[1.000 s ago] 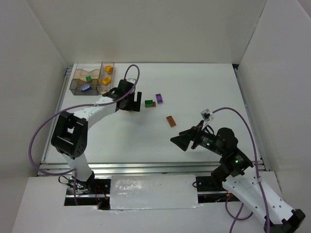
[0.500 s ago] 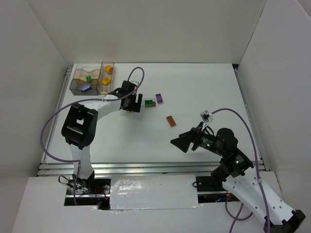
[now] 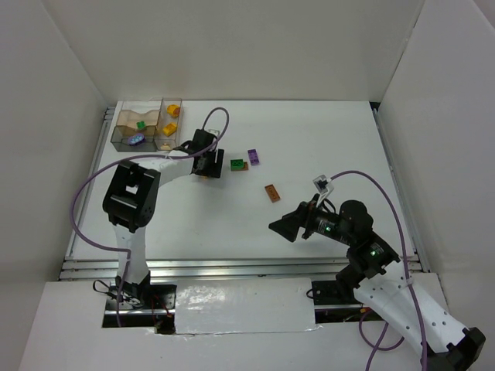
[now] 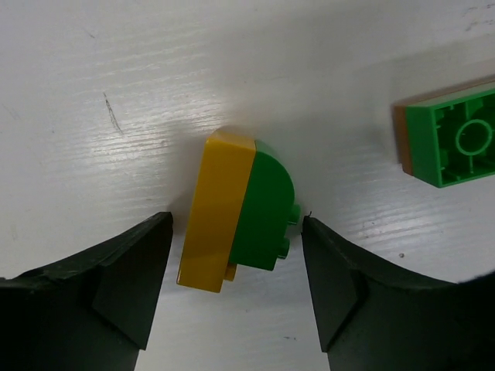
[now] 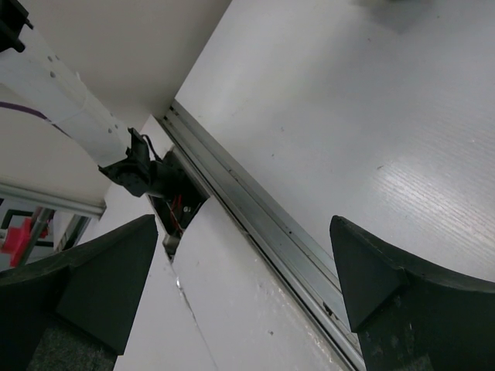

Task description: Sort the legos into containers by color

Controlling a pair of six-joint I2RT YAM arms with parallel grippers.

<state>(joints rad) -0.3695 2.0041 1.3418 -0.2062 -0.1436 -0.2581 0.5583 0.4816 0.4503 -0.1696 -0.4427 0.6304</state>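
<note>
My left gripper (image 3: pixel 209 165) is low over the table, right of the containers (image 3: pixel 116 137). In the left wrist view it (image 4: pixel 236 259) is open, and a yellow-and-green joined lego (image 4: pixel 240 209) lies between its fingers, untouched. A green lego on a brown one (image 4: pixel 452 143) lies to its right, also in the top view (image 3: pixel 237 164). A purple lego (image 3: pixel 253 157) and a brown-orange lego (image 3: pixel 271 192) lie on the table. The containers hold a green lego (image 3: pixel 142 124), a rounded purple-blue one (image 3: pixel 137 139) and yellow-orange ones (image 3: pixel 171 111). My right gripper (image 3: pixel 283 226) is open and empty above the near table.
White walls enclose the table on three sides. A metal rail (image 5: pixel 255 212) runs along the near edge, seen between my right gripper's (image 5: pixel 244 224) fingers. Purple cables arc from both arms.
My left arm's elbow swung up and right, and the gripper settled lower around the yellow-and-green lego. The right gripper shifted slightly left.
</note>
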